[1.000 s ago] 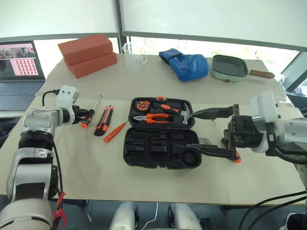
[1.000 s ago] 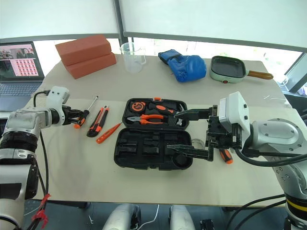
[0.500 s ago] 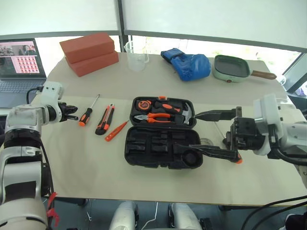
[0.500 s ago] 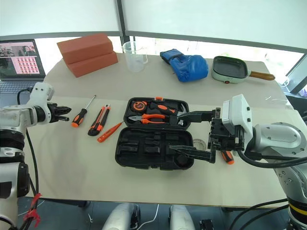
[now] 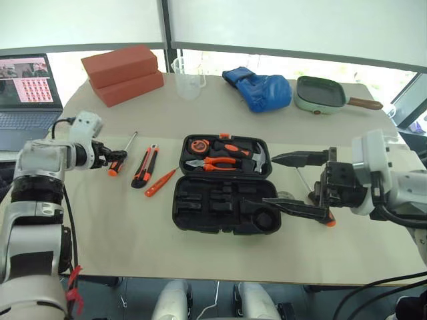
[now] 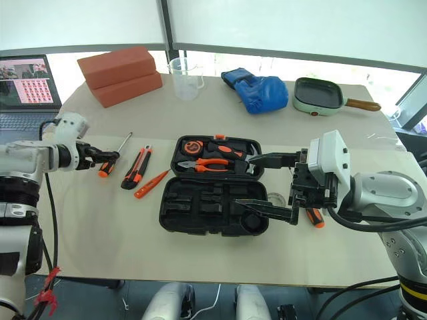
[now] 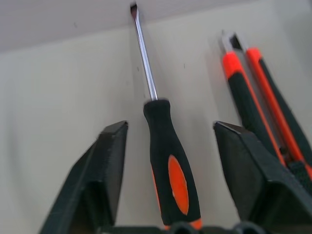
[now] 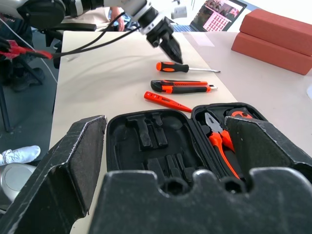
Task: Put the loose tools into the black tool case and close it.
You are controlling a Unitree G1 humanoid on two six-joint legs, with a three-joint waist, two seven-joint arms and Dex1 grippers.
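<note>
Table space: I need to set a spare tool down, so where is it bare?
Bare: the table's near strip in front of the black tool case, and the middle band between the case and the red bricks. Crowded: left of the case, where the screwdriver, utility knife and tester screwdriver lie.

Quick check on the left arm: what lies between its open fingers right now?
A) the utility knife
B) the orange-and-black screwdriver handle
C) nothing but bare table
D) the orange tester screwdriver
B: in the left wrist view the screwdriver handle lies on the table between the spread fingers of the left gripper, with neither touching it; the utility knife lies off to one side.
</note>
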